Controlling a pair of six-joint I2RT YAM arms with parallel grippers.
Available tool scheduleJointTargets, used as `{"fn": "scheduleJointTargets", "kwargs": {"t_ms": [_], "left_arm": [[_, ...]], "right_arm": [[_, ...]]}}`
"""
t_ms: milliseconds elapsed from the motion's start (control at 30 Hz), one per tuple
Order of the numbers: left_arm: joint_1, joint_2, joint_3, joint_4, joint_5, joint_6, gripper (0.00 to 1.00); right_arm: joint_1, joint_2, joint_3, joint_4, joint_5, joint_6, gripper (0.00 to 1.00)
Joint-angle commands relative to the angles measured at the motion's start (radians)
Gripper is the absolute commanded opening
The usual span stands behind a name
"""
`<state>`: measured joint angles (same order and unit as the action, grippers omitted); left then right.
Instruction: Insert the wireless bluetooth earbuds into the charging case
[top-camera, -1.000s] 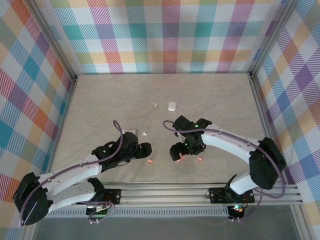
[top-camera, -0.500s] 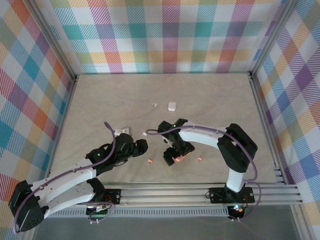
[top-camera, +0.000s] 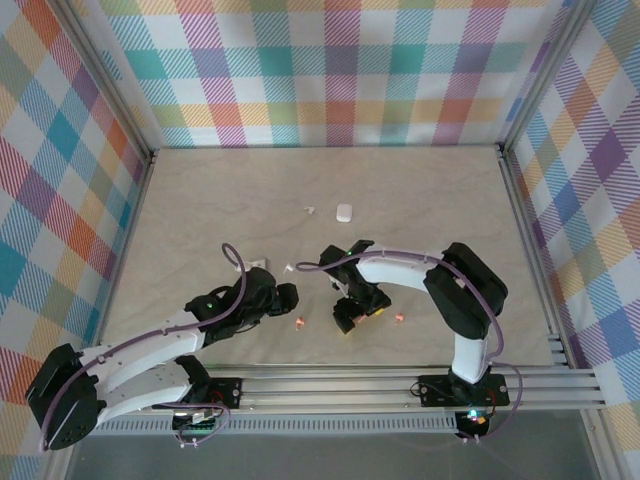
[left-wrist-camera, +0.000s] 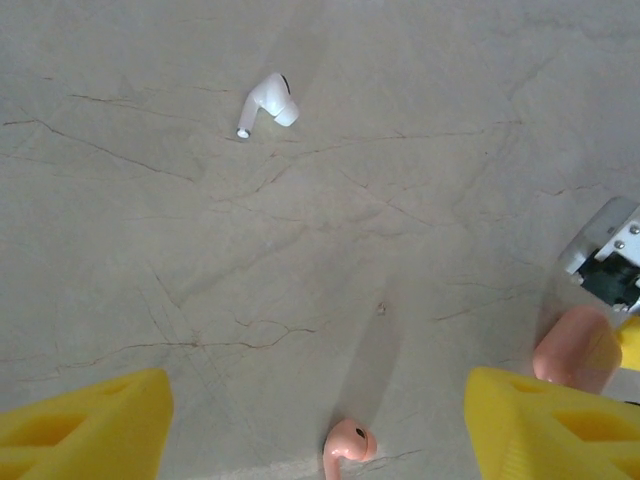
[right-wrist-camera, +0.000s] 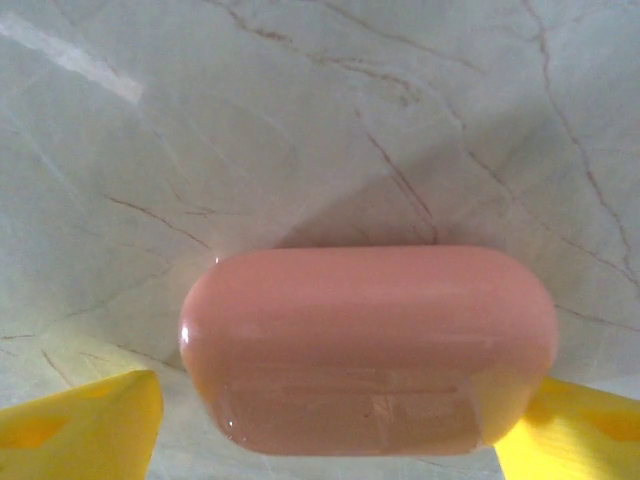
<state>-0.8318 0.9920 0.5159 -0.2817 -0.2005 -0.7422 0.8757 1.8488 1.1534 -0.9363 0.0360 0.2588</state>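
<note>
Lying loose on tabletop (left-wrist-camera: 420, 150): pink earbud (left-wrist-camera: 347, 447), untouched, between fingers of left claw (left-wrist-camera: 315, 395), spread wide; white earbud (left-wrist-camera: 270, 102) beyond, far side. Pink charging case (right-wrist-camera: 368, 350) right of it, between fingers of right claw (right-wrist-camera: 330, 405); grip cannot tell.

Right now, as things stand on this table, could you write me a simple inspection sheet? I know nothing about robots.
Surface: pale veined tabletop, nothing spilled.
Job's things: coral case, looks closed, between the right fingers; white case at the back, first white earbud beside it; second white earbud ahead of the left fingers; first coral earbud in line with their gap; second coral earbud right of the coral case. All four lie loose.
Clutter: a whitish block-like object, partly hidden behind the left gripper.
Grippers: left fingers open, empty; right fingers apart, either side of the coral case.
Cables: purple cables loop along both arms.
Surroundings: plaid walls, metal rail at the near edge.
</note>
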Motion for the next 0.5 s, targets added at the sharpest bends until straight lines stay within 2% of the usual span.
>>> {"fn": "scheduleJointTargets", "kwargs": {"t_ms": [0, 133, 467], "left_arm": [[-0.008, 0.016, 0.045, -0.023, -0.001, 0.038, 0.76], [-0.008, 0.041, 0.072, -0.06, -0.004, 0.05, 0.77], [-0.008, 0.086, 0.095, -0.056, -0.018, 0.051, 0.77]], "right_arm": [[-0.023, -0.011, -0.008, 0.079, -0.05, 0.025, 0.77], [-0.076, 0.001, 0.022, 0.095, -0.076, 0.058, 0.7], [-0.193, -0.008, 0.035, 0.163, -0.192, 0.143, 0.66]]}}
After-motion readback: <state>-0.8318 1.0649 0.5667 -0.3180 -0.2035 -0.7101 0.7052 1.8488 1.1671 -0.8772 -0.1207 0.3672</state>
